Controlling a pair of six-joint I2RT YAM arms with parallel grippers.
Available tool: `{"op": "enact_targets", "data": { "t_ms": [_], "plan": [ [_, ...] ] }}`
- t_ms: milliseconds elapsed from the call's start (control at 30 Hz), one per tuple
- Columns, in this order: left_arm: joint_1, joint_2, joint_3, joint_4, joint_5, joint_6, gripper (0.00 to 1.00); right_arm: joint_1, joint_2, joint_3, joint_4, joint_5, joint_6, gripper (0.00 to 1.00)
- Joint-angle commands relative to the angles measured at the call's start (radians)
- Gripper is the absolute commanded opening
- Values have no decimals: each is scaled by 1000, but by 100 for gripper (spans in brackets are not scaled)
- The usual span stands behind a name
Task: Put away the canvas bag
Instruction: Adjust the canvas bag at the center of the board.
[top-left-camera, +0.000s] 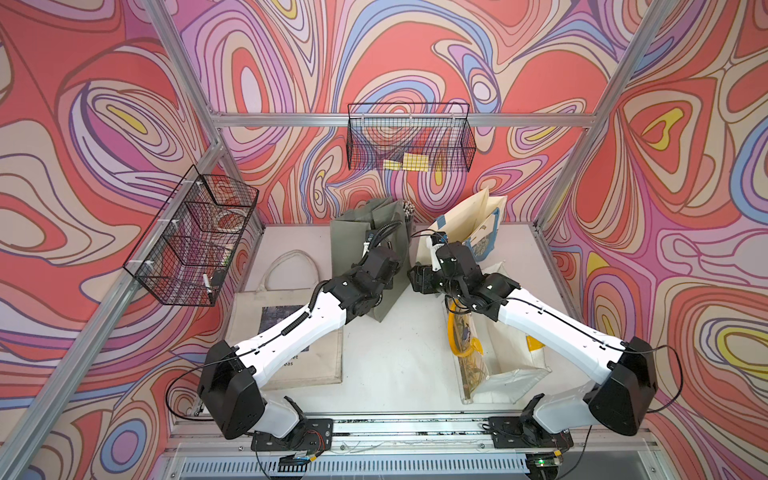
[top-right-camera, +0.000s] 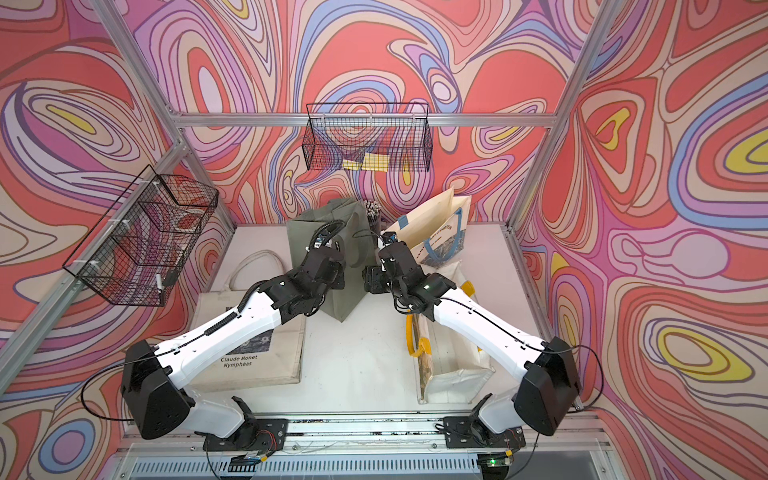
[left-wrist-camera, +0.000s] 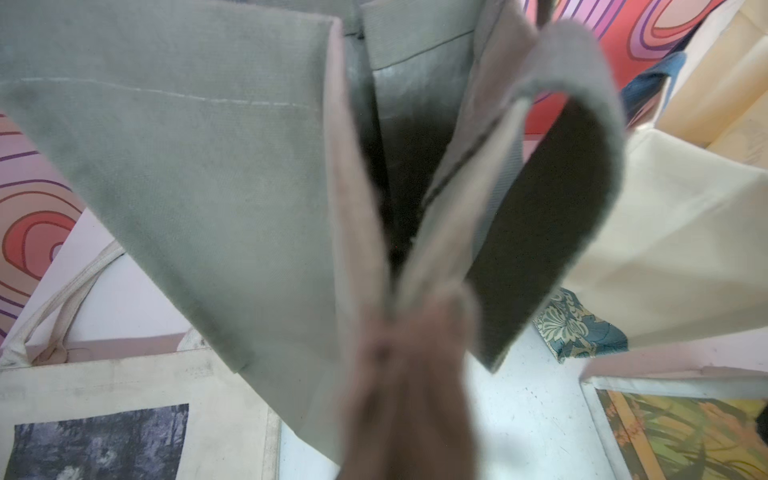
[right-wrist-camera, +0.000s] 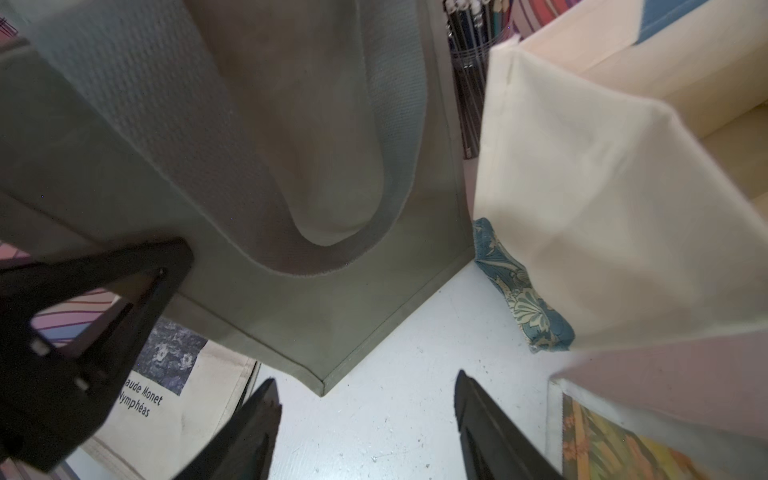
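Note:
The canvas bag (top-left-camera: 353, 237) is grey-green and stands upright mid-table in both top views (top-right-camera: 307, 237). My left gripper (top-left-camera: 384, 270) is over its top and shut on the bag's upper edge. In the left wrist view the pinched fabric (left-wrist-camera: 386, 345) blurs over the jaws and the bag (left-wrist-camera: 187, 187) hangs open beyond them. Its strap (right-wrist-camera: 166, 137) loops down the side. My right gripper (right-wrist-camera: 365, 382) is open and holds nothing. It hovers over bare table beside the bag's bottom corner (right-wrist-camera: 324, 386), facing the left gripper (top-right-camera: 332, 270).
A beige printed tote (top-left-camera: 291, 332) lies flat at the left. At the back right stands a cream bag with blue handles (top-left-camera: 469, 224). A white bag with yellow handles (top-left-camera: 498, 365) lies at the right. A pencil cup (top-left-camera: 409, 212) stands behind the bags. Wire baskets hang on the back wall (top-left-camera: 409, 137) and left wall (top-left-camera: 195, 237).

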Motion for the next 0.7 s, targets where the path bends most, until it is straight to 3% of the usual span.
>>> {"op": "enact_targets", "data": {
  "t_ms": [0,67,200,300,533,667],
  "plan": [
    [-36,-5,26,-88,-40,-77,7,-10,-49,-24,-49,59,1,71],
    [-41,-9,19,-100,-17,-77,11,-18,-67,-30,-66,61,9,70],
    [-40,-57,-32,-60,31,-10,53,-42,-82,-19,-98,57,25,71],
    [-41,-114,-77,-24,52,76,68,-69,-78,1,-115,36,38,73],
    [-29,-304,-141,-10,119,331,84,-85,3,130,-153,-78,25,73],
    [82,-413,-195,-33,283,375,88,-85,42,173,-156,-132,20,73]
  ]
}}
